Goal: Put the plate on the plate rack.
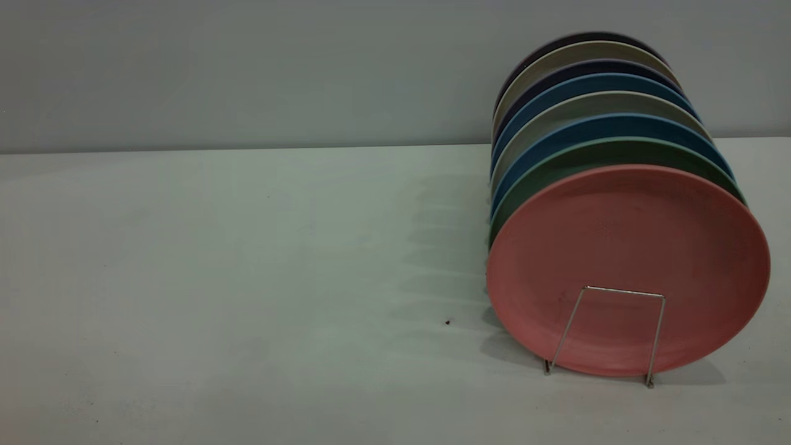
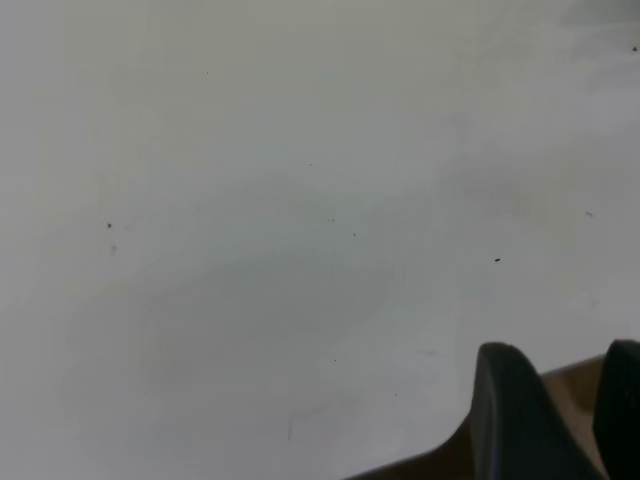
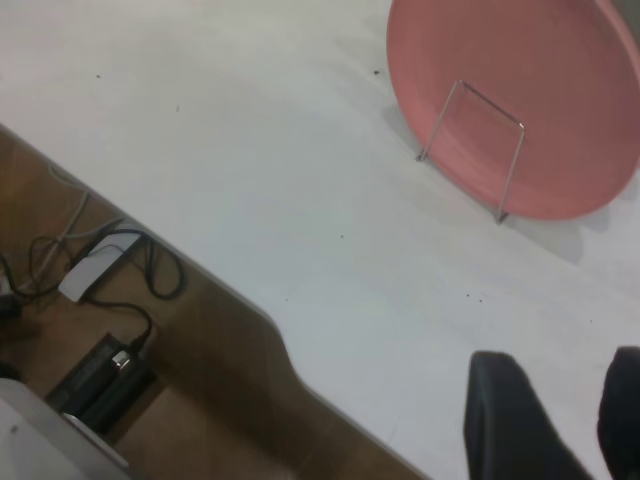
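Plate rack (image 1: 618, 321): holding a row of upright plates, the plate (image 1: 627, 266) standing frontmost behind the end loop. Right gripper (image 3: 560, 420): hovering well apart from the plate, fingers parted, gripping nothing. Left gripper (image 2: 560, 410): hanging over bare table (image 2: 250, 200), fingers parted, empty.

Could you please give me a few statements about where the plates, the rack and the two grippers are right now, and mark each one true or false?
1. The salmon-pink plate stands on edge at the front of the row in the plate rack. True.
2. A blue plate is the one directly behind the pink plate. False: a green plate is directly behind it, and a blue plate comes after that.
3. The right gripper is clamped on the pink plate. False: it is away from the plate, over the table near its edge, holding nothing.
4. The left gripper sits over bare table with nothing between its fingers. True.
5. The pink plate lies flat on the table. False: it stands in the rack.
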Available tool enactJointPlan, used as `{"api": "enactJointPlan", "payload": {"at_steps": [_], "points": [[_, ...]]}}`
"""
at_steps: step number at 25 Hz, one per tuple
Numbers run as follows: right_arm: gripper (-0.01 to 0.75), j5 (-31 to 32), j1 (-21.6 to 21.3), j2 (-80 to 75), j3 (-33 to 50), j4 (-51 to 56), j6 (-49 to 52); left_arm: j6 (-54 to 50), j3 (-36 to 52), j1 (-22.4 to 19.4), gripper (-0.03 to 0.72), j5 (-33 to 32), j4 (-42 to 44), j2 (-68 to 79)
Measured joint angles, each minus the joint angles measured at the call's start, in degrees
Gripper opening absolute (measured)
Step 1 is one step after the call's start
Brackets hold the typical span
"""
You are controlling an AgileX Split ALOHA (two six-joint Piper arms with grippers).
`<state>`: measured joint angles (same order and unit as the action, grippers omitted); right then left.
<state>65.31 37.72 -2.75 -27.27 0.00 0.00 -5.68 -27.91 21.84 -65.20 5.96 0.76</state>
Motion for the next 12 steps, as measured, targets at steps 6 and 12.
{"api": "enactJointPlan", "payload": {"at_steps": [6,12], "points": [[0.243,0.0,0.0,0.0,0.1,0.0,0.0,0.0,0.0,0.0,0.24,0.0,0.0,0.0],[0.243,0.0,-5.1,0.0,0.2,0.0,0.0,0.0,0.0,0.0,0.24,0.0,0.0,0.0]]}}
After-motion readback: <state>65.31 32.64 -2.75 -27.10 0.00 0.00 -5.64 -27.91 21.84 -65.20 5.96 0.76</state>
